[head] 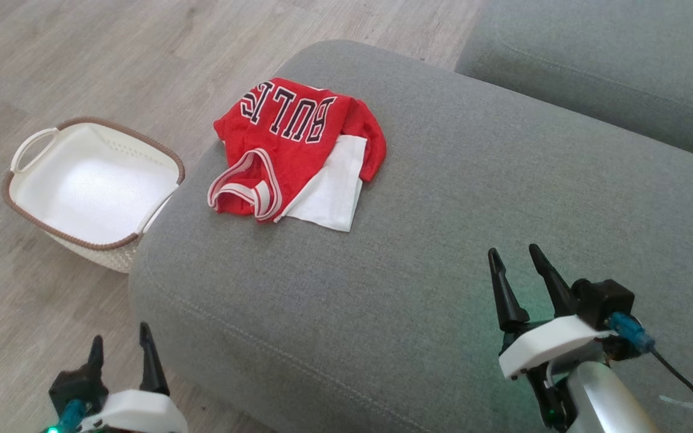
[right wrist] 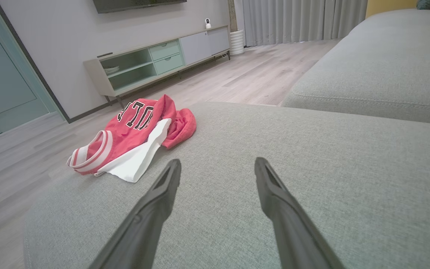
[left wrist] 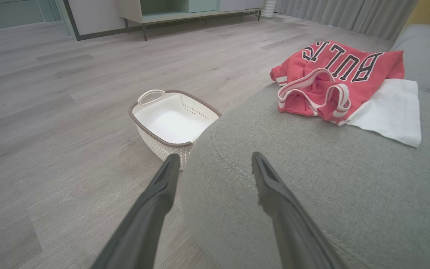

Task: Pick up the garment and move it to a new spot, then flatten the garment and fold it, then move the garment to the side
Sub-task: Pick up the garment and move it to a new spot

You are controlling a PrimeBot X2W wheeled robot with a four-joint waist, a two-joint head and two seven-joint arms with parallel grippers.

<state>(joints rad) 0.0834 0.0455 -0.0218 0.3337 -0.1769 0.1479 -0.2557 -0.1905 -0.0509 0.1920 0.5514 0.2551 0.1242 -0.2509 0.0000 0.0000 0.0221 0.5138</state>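
Head view: garment [head: 298, 135] bunched near sofa [head: 443, 240] left edge; likely soft, light; pinch striped trim [head: 230, 190]. Fingers apart: left gripper [head: 120, 334], right gripper [head: 513, 251].

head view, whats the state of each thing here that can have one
red jersey: crumpled in a heap on the grey cushion, not held
white cloth: lying flat, partly under the jersey
basket: upright on the floor beside the cushion
left gripper: open, holding nothing
right gripper: open, holding nothing, over the cushion
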